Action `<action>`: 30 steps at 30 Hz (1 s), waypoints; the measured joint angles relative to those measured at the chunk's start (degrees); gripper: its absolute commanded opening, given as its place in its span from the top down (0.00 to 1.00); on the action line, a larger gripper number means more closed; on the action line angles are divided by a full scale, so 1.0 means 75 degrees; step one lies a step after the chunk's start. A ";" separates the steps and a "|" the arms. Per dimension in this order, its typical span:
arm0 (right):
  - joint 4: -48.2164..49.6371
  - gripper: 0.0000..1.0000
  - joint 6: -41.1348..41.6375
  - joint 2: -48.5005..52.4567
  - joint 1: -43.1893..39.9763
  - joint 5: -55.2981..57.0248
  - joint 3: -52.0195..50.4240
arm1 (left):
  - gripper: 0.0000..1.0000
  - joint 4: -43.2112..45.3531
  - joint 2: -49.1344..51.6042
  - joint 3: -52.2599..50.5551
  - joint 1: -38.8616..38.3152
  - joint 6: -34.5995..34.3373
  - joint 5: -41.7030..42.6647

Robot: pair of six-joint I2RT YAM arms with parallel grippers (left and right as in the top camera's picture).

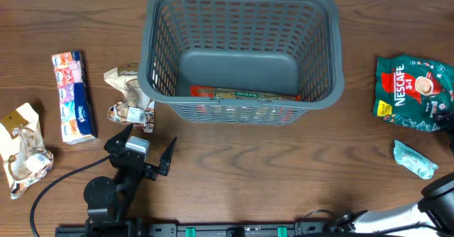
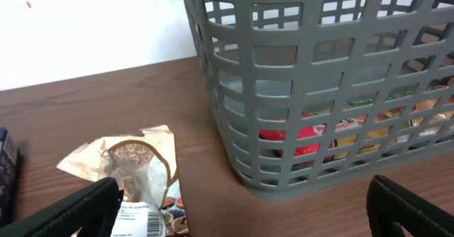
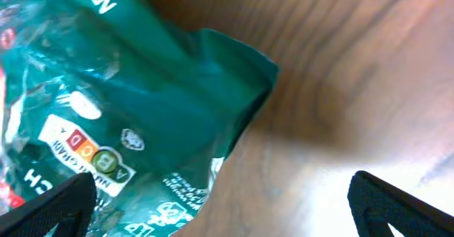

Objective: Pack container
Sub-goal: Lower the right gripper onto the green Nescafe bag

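The container (image 1: 241,111), a dark grey basket with slatted sides, stands upright on the wooden tabletop (image 1: 234,173) at the far middle of the scene. A flat packet (image 1: 245,94) printed in red, green and yellow lies on its solid base along the near wall. The left wrist view shows the red and yellow of this packet through the lattice.

The left tool (image 1: 152,136) sits well above the tabletop, near the container's near-left corner, with its two fingers spread wide and nothing between them. Just beyond it, beside that corner, lies a crumpled cream and brown packet (image 1: 129,95) with a barcode label facing up. In the left wrist view a strip of bare wood shows between this packet and the foot of the basket.

Further left lies a long pack (image 1: 73,95) in pink, white and blue, and at the near left edge a second cream packet (image 1: 25,148).

At the right lies a green Nescafé bag (image 1: 415,91), well apart from the container, and nearer than it a small teal packet (image 1: 415,159). The right tool (image 3: 221,198) hangs close above the near edge of the green bag, its fingers set wide and empty. In the overhead view it is mostly cut off by the right edge.
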 measured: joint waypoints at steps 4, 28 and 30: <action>0.0079 0.01 -0.0070 0.0000 0.0000 -0.0128 0.0000 | 0.01 0.0000 0.0000 0.0000 0.0000 0.0000 0.0000; 0.0609 0.57 -0.0423 0.0947 -0.0029 -0.0627 0.0058 | 0.01 0.0000 0.0000 0.0000 0.0000 0.0000 0.0000; 0.0627 0.67 -0.0510 0.1003 -0.0026 -0.0877 0.0058 | 0.01 0.0000 -0.0003 0.0000 0.0000 0.0000 0.0000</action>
